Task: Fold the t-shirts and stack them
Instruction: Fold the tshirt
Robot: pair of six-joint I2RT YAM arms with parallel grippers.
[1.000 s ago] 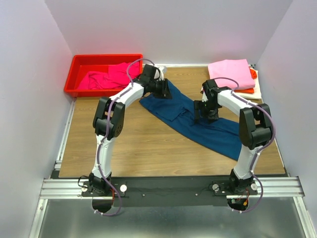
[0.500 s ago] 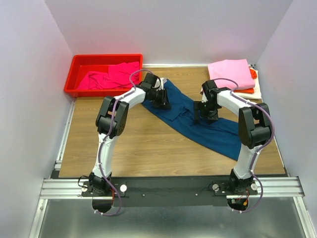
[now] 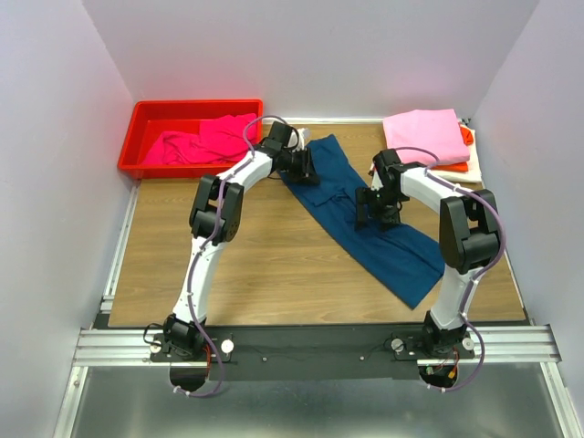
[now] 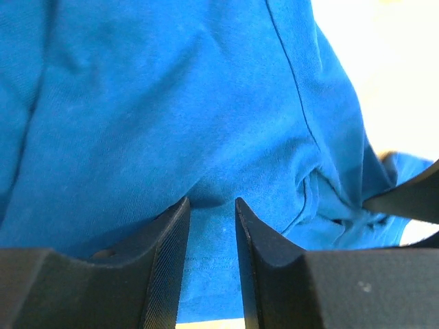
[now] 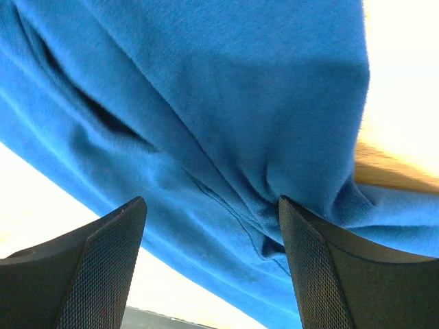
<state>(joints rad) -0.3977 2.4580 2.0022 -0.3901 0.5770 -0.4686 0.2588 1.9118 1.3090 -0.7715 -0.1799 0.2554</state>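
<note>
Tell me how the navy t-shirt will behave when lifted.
Likely floppy: the navy t-shirt lies in wrinkles and bunches where the left gripper is closing on it. Probably light, and apt to drag and stretch rather than slide as one piece, since it sprawls diagonally over the table.

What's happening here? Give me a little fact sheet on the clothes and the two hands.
In progress: navy t-shirt, lying diagonally across the table
Left hand: closing on the shirt's far end
Right hand: fingers wide apart, at the shirt's middle
Stack: pink t-shirt on top, far right corner
Waiting: magenta t-shirt in the red bin
</note>
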